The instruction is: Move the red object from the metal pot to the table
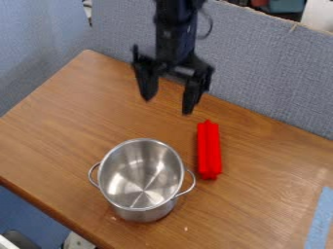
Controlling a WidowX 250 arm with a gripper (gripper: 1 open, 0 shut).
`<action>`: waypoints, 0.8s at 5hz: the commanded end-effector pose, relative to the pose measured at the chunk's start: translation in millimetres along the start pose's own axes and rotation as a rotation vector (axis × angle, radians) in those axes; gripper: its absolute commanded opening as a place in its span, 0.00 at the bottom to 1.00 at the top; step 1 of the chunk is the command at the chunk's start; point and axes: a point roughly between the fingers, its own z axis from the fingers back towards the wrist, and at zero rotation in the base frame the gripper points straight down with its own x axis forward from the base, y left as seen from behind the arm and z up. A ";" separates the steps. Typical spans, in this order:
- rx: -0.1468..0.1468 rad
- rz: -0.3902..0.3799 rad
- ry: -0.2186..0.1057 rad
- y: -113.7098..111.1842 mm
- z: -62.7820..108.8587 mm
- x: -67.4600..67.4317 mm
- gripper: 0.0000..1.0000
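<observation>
You are working at a brown wooden table (65, 107) with rounded edges, backed by a grey-blue fabric partition (279, 68); the view is slightly soft, but the layout is legible. Count on the surface: one metal pot (143, 179), one red object (207, 149), and one light blue strip; one arm, one gripper (170, 94). The pot stands upright near the front edge, lidless, with its two small side handles showing, and its interior reads as bare polished steel. The red object is not in it. The bar lies flat on the wood just beside the pot's right rim, close to the right-hand handle; whether it touches that handle cannot be told. Its long axis runs roughly front to back, from near the partition side down toward you, with a slight lean. The gripper hangs above the table toward the back, pointing down, its two dark fingers spread wide with nothing between them. From the claw, the bar lies toward the camera and a little to the right, and its far end is the part closest to the fingers; the pot lies further forward and to the left. In my judgement the transfer is still to be done as laid out, and a grasp of the bar appears necessary.
</observation>
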 end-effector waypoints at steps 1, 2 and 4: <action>-0.012 -0.059 -0.043 0.2 -16.3 5.7 1.00; -0.029 -0.158 -0.047 -25.8 -26.6 8.2 1.00; -0.051 -0.292 -0.031 -61.6 -22.1 16.5 1.00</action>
